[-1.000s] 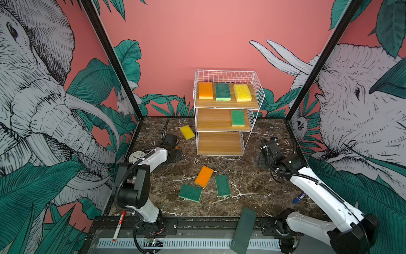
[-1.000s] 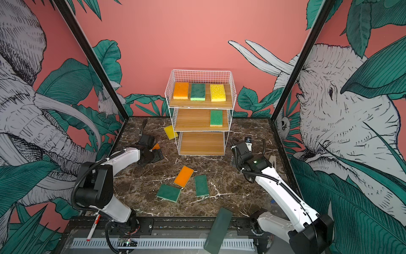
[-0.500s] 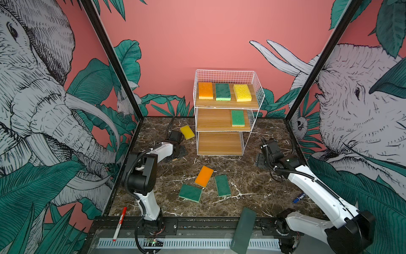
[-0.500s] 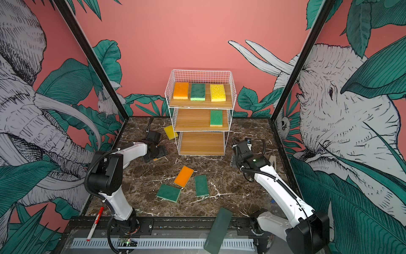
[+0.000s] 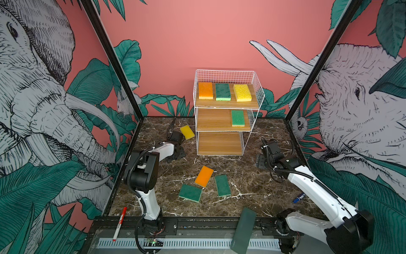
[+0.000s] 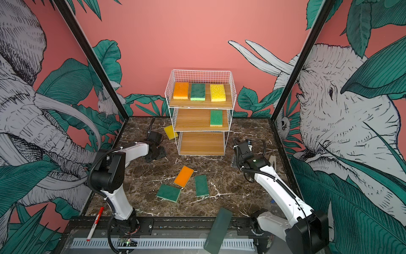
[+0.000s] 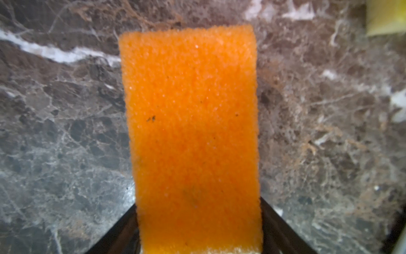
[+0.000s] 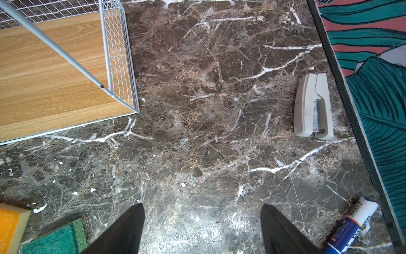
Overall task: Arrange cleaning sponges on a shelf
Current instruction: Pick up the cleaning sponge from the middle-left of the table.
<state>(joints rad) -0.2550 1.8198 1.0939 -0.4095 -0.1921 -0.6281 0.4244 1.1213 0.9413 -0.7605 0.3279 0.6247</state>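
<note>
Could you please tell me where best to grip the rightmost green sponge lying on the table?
Probably from straight above, with the jaws across the short width of the green sponge at mid-length. It lies flat on the table, dark scouring face up, so only its thin long sides offer parallel faces to pinch.

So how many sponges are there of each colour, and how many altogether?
Orange sponges: 3 (one lies at the left pincer, seen only in the left wrist view)
Yellow sponges: 2
Green sponges: 4
Total: 9
</note>
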